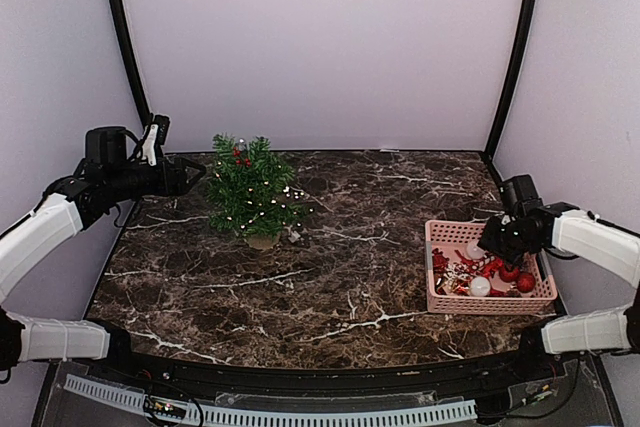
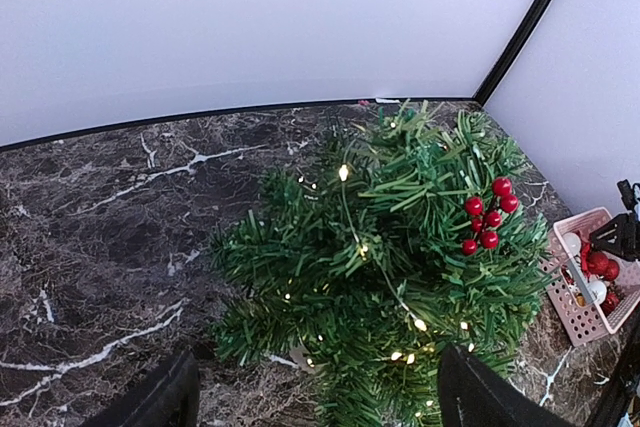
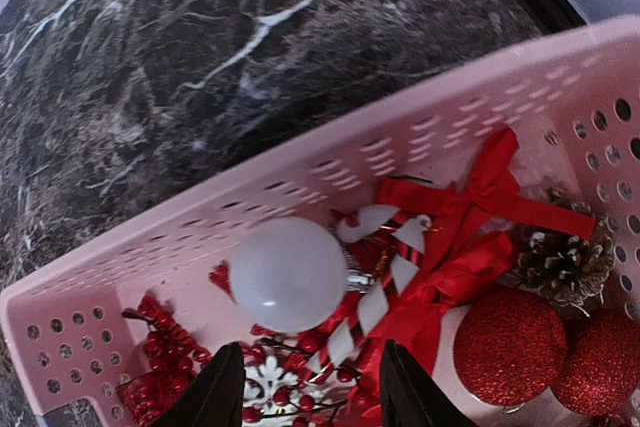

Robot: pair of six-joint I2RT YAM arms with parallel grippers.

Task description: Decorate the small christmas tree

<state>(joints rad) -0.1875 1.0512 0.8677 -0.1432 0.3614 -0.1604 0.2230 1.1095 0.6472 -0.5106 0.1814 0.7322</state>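
Rightward sits pink basket (image 1: 436, 277) — tree (image 1: 250, 187) stands leftward.

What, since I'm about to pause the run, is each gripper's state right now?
Left gripper: open, empty, facing the small christmas tree.
Right gripper: open, holding nothing, over the ornaments in the pink basket.

Left pincer (image 1: 192, 173) high, jaws wide; right pincer (image 1: 492, 245) low, tilted down, jaws parted.
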